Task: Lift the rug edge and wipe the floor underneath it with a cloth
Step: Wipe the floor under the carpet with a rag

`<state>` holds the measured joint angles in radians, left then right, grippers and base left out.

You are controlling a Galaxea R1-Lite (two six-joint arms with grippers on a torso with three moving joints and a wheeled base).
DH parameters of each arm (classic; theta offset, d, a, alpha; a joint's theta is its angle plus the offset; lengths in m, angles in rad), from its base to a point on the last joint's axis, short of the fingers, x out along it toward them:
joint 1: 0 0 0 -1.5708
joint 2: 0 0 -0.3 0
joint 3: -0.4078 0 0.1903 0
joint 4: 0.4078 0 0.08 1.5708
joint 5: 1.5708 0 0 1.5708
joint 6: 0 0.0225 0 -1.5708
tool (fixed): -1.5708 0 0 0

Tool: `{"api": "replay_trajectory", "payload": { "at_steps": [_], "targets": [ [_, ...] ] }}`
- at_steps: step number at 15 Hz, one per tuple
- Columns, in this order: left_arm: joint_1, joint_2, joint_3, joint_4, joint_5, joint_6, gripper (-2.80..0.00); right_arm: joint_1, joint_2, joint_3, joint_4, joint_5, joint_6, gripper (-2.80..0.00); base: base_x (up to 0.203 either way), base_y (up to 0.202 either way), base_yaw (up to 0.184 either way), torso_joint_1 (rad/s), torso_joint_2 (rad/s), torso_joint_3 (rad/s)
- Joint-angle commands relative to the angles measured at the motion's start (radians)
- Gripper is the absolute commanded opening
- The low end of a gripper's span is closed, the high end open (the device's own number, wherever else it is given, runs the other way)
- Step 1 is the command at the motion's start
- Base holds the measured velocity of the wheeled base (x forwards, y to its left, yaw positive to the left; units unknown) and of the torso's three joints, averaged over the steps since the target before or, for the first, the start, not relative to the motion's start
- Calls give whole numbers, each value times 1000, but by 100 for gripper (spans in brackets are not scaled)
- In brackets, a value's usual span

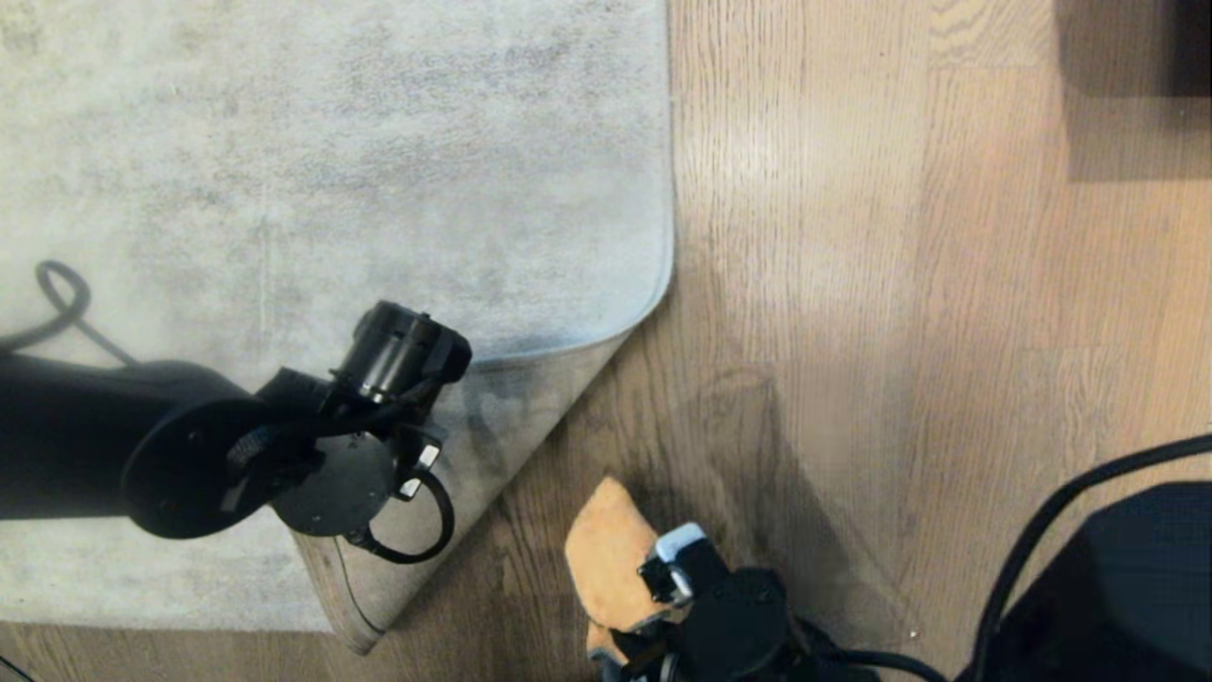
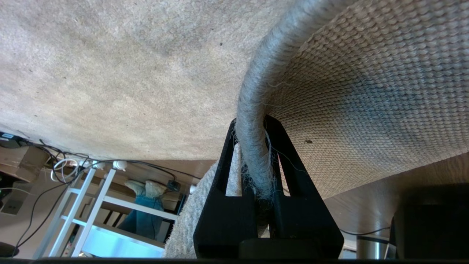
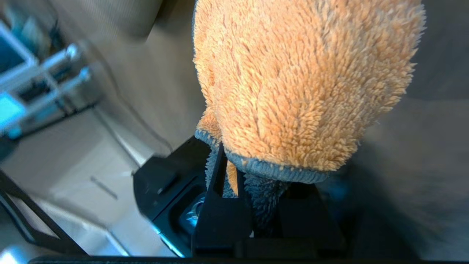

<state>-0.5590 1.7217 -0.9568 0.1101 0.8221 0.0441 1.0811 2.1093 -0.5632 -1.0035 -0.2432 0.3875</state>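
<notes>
The pale grey rug [image 1: 331, 170] lies on the brown wood floor [image 1: 852, 284]. Its near corner is raised and folded, so the beige backing [image 1: 530, 417] shows. My left arm [image 1: 284, 445] reaches over that corner. In the left wrist view my left gripper [image 2: 253, 146] is shut on the rug edge [image 2: 253, 106], whose bound border runs between the black fingers, with the woven backing [image 2: 366, 91] beside it. The orange cloth [image 1: 611, 549] hangs low at the bottom centre. My right gripper [image 3: 253, 172] is shut on the cloth [image 3: 300, 80], just beside the raised corner.
A dark piece of furniture [image 1: 1136, 85] stands at the far right. My black right arm and a cable [image 1: 1042, 521] fill the near right. Past the rug are a white frame [image 2: 91, 205], floor cables [image 2: 73, 161] and a person's legs [image 2: 143, 216].
</notes>
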Motion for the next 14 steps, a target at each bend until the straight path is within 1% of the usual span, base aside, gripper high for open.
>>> {"api": "replay_trajectory", "payload": {
  "at_steps": [1, 3, 6, 7, 10, 14],
  "targets": [
    [1, 1, 0, 0, 5, 0, -280, 55, 191, -16, -110, -6, -1, -280, 0, 0, 0, 0, 0, 0],
    [1, 2, 1, 0, 5, 0, -280, 65, 240, -67, -148, -8, -24, -280, 0, 0, 0, 0, 0, 0],
    [-1, 2, 0, 0, 5, 0, -280, 49, 269, -168, -141, -10, -31, -280, 0, 0, 0, 0, 0, 0],
    [1, 2, 1, 0, 5, 0, -280, 35, 280, -200, -139, -10, -37, -280, 0, 0, 0, 0, 0, 0],
    [1, 2, 1, 1, 5, 0, -280, -28, 312, -281, -141, -9, -115, -280, 0, 0, 0, 0, 0, 0],
    [-1, 1, 2, 2, 5, 0, -280, -121, 317, -367, -137, -7, -184, -280, 0, 0, 0, 0, 0, 0]
  ]
}}
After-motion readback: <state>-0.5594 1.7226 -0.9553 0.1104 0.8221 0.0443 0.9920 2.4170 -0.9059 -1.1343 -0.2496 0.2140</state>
